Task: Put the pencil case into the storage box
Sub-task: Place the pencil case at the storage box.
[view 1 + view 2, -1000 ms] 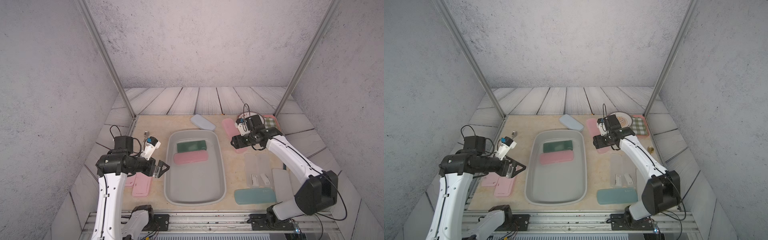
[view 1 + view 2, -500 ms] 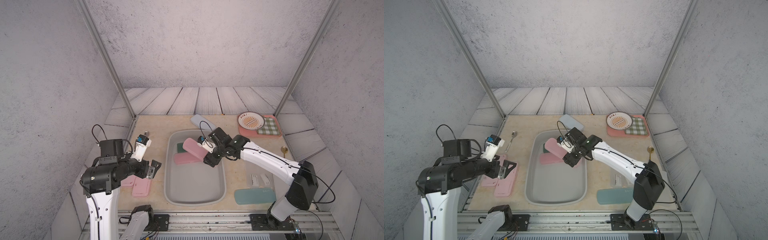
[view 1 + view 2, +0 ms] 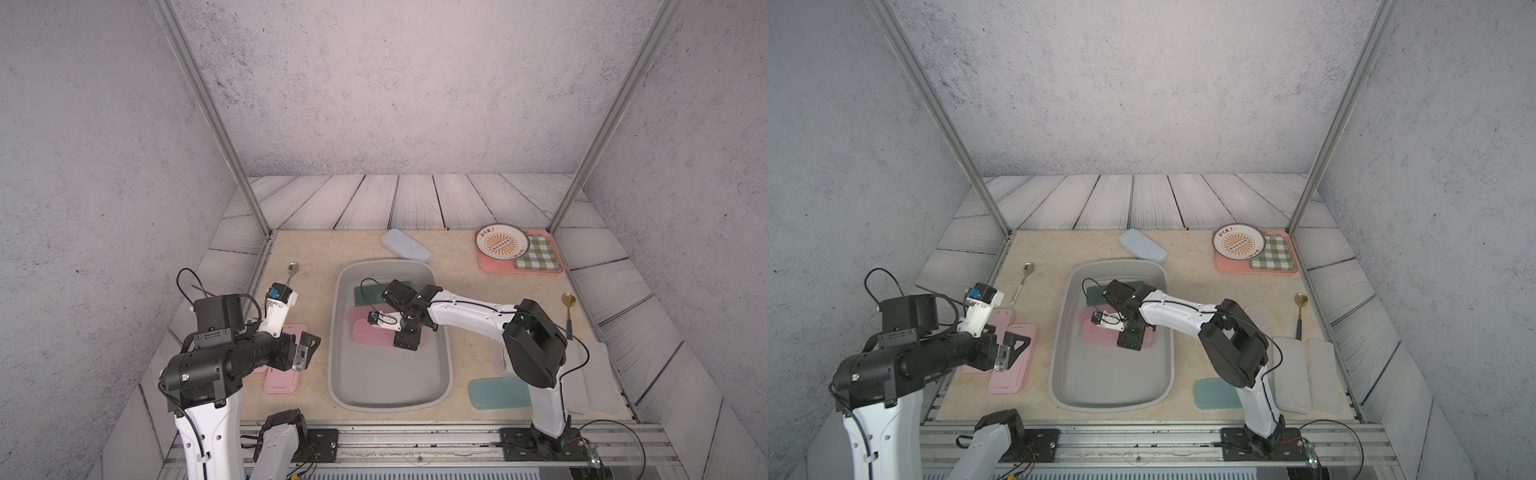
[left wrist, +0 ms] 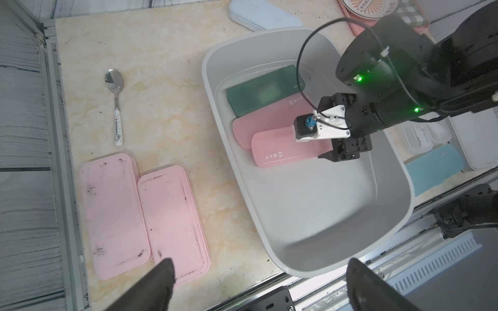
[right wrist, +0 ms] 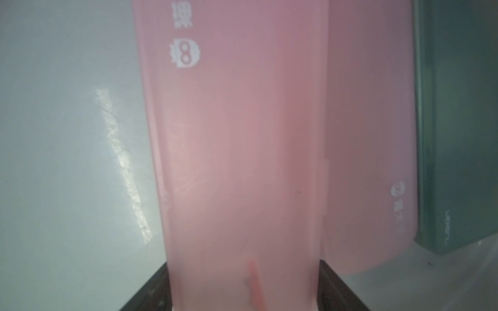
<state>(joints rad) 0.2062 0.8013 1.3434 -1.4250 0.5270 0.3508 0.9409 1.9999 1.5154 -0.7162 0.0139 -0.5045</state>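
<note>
right tool (image 3: pixel 408 340) grips one end of the pink pencil case (image 4: pixel 277 152) low inside the storage box (image 3: pixel 390 378), overlapping another pink case (image 4: pixel 256 126) there, while left tool (image 3: pixel 305 352) gapes empty beside the box.

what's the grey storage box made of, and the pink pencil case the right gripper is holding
The storage box: likely moulded plastic, light grey, semi-gloss; its floor shows a bright reflected streak. The pink pencil case: probably plastic, maybe silicone; matte, soft-looking sheen, rounded corners, white printed logo.

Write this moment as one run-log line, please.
right claw: shut on pink pencil case, inside storage box | left claw: open, empty, outside box | also in box: second pink case, green case
</note>
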